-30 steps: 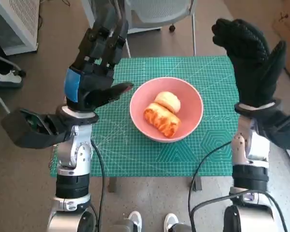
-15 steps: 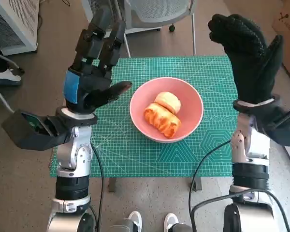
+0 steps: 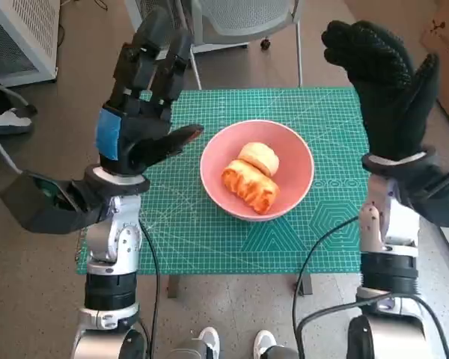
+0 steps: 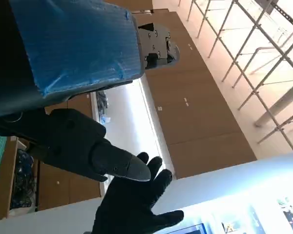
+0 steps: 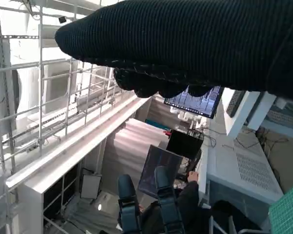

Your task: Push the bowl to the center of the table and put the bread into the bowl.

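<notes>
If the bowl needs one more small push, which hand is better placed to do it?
Probably the left hand. It is raised over the table's edge, its thumb pointing toward the pink bowl holding the bread. The right hand is raised off the table's side.

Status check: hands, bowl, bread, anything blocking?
Left hand and right hand raised, open, holding nothing. Pink bowl near centre of green mat, bread inside. Nothing in the way.

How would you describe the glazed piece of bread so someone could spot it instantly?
On the green cutting mat sits a pink bowl with two pieces of bread inside. The glazed bread is the elongated, orange-brown one nearer the robot, touching the paler round bun behind it.
</notes>
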`<state>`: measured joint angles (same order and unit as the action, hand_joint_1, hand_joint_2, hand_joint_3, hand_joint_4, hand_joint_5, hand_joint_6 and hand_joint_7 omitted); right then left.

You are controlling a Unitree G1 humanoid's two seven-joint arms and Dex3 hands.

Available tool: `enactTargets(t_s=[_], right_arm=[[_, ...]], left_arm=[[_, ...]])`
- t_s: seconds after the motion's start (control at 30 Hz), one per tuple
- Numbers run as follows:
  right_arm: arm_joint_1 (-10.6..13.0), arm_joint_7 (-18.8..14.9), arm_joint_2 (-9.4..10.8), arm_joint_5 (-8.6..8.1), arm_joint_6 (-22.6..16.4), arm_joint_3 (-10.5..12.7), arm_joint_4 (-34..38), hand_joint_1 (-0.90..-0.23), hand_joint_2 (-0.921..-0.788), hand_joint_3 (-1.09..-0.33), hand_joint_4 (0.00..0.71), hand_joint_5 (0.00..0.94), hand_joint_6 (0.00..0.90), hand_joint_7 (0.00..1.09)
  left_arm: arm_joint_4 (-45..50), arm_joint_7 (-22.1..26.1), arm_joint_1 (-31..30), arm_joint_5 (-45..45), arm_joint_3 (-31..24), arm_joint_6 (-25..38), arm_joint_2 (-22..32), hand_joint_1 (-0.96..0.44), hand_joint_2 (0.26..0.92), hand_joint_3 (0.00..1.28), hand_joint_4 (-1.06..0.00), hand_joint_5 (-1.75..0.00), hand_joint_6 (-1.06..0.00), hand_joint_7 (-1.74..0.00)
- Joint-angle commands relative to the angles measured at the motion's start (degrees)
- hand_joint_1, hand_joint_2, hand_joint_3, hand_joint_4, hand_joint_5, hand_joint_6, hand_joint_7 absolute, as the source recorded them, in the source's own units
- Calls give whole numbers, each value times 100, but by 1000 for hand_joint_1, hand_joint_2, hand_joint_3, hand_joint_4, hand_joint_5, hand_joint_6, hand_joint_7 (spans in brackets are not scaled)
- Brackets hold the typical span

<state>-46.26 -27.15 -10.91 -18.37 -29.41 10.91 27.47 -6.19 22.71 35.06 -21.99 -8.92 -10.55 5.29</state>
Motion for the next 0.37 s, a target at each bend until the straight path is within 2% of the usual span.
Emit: enactTargets(t_s=[0.03, 0.37], right_arm=[[42, -22, -51, 61, 46, -38, -3, -640, -921, -558, 303, 0, 359, 0], [77, -21, -61, 124, -21, -43, -13, -635, -921, -580, 296, 0, 359, 0]], left_arm=[[133, -19, -38, 80, 39, -59, 53, -402, 900, 85, 1, 1, 1, -365], [164, -19, -75, 119, 36, -96, 44, -399, 898, 89, 1, 1, 1, -365]])
